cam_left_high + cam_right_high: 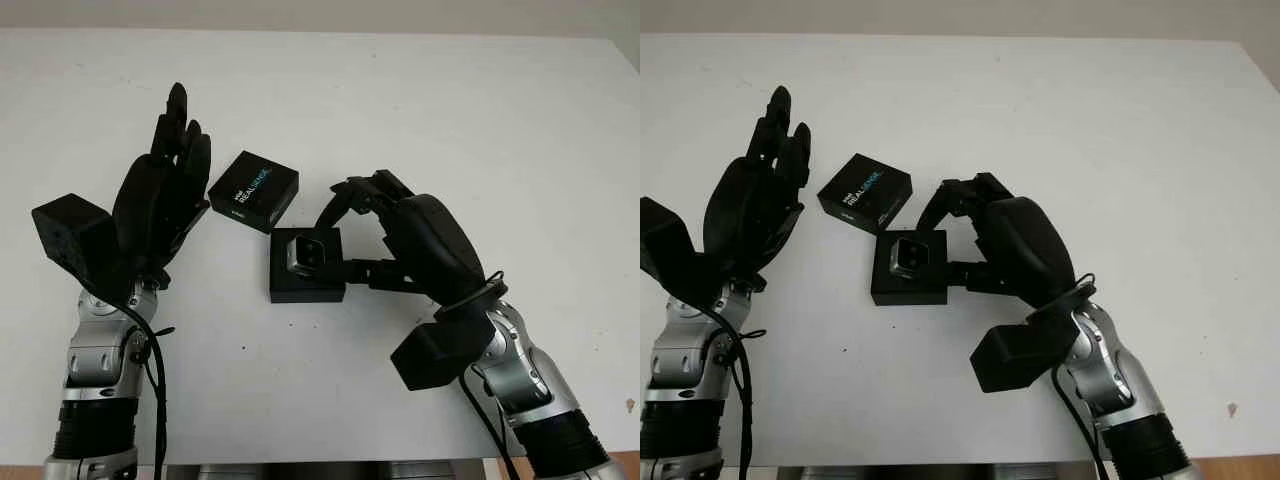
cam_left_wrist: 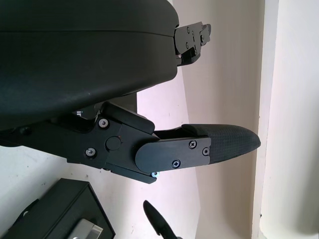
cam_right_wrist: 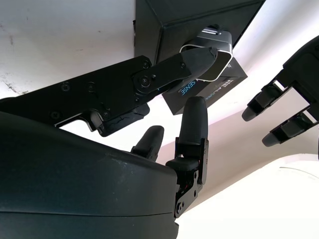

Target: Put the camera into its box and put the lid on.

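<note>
Right wrist view: right robot hand fingers half-hide boxed camera; grip unclear.

Lid sits just beside the open left hand, nothing between; right hand crowds the box.

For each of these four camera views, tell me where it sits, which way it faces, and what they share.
Left eye, right eye: on the head, looking down at the table; both arms show.
Left wrist: by the open left hand, raised off the table.
Right wrist: by the right hand, looking at the camera in the box.
Shared: the lid.
</note>
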Controlling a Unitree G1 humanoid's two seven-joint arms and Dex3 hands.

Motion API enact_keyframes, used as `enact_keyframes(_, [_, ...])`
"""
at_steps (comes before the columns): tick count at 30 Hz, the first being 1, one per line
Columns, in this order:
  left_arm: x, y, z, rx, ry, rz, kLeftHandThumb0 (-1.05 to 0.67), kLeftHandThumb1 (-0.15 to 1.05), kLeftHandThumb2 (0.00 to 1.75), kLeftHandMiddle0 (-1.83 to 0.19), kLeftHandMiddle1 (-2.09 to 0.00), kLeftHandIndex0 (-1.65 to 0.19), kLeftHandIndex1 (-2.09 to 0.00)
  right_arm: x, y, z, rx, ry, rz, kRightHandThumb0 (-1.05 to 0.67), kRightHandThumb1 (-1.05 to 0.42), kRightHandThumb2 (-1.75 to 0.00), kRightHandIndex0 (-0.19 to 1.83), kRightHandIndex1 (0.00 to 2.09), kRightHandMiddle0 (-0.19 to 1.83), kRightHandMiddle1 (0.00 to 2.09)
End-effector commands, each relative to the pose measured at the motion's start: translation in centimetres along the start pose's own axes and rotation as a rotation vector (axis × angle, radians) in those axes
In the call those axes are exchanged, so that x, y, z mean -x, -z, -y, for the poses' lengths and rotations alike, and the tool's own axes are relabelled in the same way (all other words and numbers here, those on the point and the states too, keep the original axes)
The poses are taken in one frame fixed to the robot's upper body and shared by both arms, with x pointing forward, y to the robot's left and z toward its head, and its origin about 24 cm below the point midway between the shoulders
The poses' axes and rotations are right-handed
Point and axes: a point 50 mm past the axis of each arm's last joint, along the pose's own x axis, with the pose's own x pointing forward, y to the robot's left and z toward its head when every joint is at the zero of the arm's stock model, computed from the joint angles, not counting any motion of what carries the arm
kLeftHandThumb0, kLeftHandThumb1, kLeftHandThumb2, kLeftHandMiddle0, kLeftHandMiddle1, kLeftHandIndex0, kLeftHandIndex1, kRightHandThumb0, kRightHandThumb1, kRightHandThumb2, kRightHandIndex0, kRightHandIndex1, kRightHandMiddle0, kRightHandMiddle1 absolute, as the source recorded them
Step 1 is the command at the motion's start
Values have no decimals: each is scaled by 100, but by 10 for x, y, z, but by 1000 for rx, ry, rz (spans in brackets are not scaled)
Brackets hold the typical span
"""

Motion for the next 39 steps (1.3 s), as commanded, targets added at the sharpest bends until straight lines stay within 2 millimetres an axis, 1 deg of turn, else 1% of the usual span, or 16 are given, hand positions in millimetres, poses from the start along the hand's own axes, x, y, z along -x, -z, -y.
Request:
enact_keyframes(1, [1,-3,1,-2,5,19,-77,105,52,19,0,19,0,-1,0,0,-4,15,5,-56,-93,-5,15,99,39,139])
enact_keyframes(7, [2,-3,2,5,0,21,-77,105,52,19,0,19,0,-3,-1,-2,-22,13,14,-48,-92,-5,15,102,42,136])
enact_keyframes(14, [2,-3,4,5,-8,18,-78,105,52,19,0,19,0,-3,-2,-5,-53,3,31,-42,-95,-6,12,104,40,131])
enact_keyframes(20, [2,-3,4,3,-13,18,-78,105,53,19,0,19,0,-4,-3,-6,-91,-46,43,-48,-104,-9,7,98,37,125])
enact_keyframes(28, [3,-3,6,2,-18,20,-77,105,52,19,0,19,0,-4,-4,-6,-123,-76,51,-50,-105,-10,6,94,39,121])
enact_keyframes(39, [4,-3,9,7,-26,25,-77,105,53,19,0,19,0,-1,-3,-5,-79,-109,65,-50,-105,-9,7,90,37,118])
